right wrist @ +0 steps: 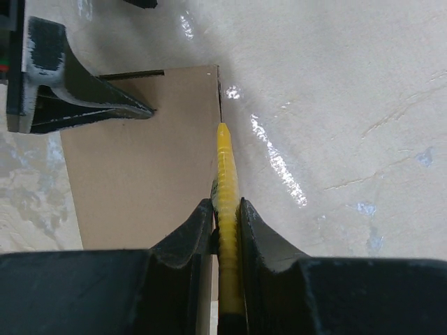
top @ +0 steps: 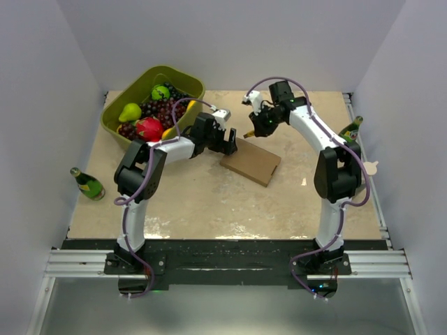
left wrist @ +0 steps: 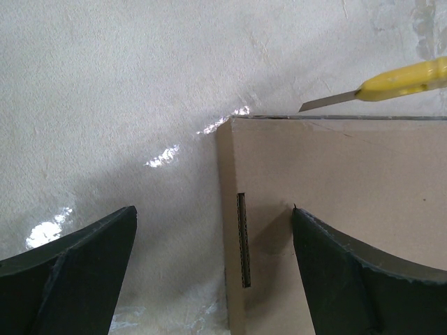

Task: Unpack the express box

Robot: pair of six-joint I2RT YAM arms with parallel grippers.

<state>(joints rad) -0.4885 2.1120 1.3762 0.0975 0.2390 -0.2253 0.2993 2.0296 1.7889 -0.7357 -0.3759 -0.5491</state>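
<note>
While the express box (top: 251, 162) lies flat near the middle of the table (top: 174, 202), you have the left gripper (left wrist: 213, 209) spread wide and holding nothing, astride its corner. Your right gripper (right wrist: 225, 206) is clamped on a yellow utility knife (right wrist: 223, 157), its blade at the box's edge.

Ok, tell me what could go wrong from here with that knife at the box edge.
1. The left gripper stands open astride the express box corner, not clamping it, so the box may slide when the blade pushes.
2. The knife tip sits at the box's edge near a left finger; a slip could strike it.
3. The right gripper pinches only the slim handle, so the knife might twist in the grip.
</note>
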